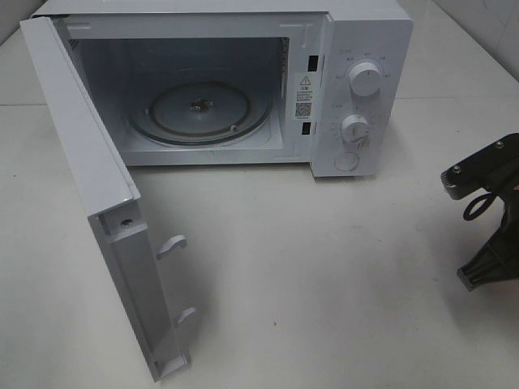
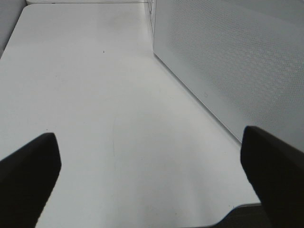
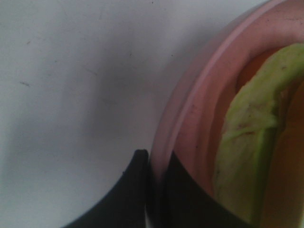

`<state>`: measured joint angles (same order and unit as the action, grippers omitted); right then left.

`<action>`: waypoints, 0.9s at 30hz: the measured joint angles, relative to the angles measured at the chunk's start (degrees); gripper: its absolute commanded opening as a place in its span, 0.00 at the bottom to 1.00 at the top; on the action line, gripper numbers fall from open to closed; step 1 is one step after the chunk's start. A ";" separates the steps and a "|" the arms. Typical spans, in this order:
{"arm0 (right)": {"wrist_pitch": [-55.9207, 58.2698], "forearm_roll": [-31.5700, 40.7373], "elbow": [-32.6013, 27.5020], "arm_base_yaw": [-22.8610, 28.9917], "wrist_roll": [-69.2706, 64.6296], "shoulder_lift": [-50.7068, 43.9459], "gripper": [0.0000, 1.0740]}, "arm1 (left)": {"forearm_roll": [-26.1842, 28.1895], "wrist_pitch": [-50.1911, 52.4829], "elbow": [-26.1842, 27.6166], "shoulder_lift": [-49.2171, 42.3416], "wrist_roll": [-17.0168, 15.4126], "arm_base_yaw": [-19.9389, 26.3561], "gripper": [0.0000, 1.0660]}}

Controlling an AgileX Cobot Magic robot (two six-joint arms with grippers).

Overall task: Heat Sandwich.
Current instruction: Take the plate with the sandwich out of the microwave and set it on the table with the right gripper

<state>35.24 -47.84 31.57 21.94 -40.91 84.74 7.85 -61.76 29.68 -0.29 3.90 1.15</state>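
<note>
Sandwich [image 3: 247,156] on pink plate [image 3: 190,109], rim pinched by right pincer [image 3: 153,190].

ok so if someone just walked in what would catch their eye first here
The white microwave at the back of the table, its door swung wide open toward the left and the glass turntable bare inside. Next, in the right wrist view, the right hand is shut on the rim of a pink plate with the sandwich's green lettuce showing. The left hand is open over the bare table beside the microwave's perforated side.
</note>
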 measured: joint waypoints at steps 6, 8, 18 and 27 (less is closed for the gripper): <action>-2.35 -1.95 0.17 -3.84 -0.86 2.46 0.00 | 0.00 0.00 0.00 0.00 0.00 0.00 0.92; -3.50 -3.61 0.23 -5.33 -2.18 4.07 0.00 | 0.00 0.00 0.00 0.00 0.00 0.00 0.92; -8.42 -10.03 0.29 -5.73 -9.11 10.60 0.00 | 0.00 0.00 0.00 0.00 0.00 0.00 0.92; -10.08 -12.43 0.34 -5.73 -10.71 14.50 0.00 | 0.00 0.00 0.00 0.00 0.00 0.00 0.92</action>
<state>25.15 -60.28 31.91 16.21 -51.62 99.24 7.85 -61.76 29.68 -0.29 3.90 1.15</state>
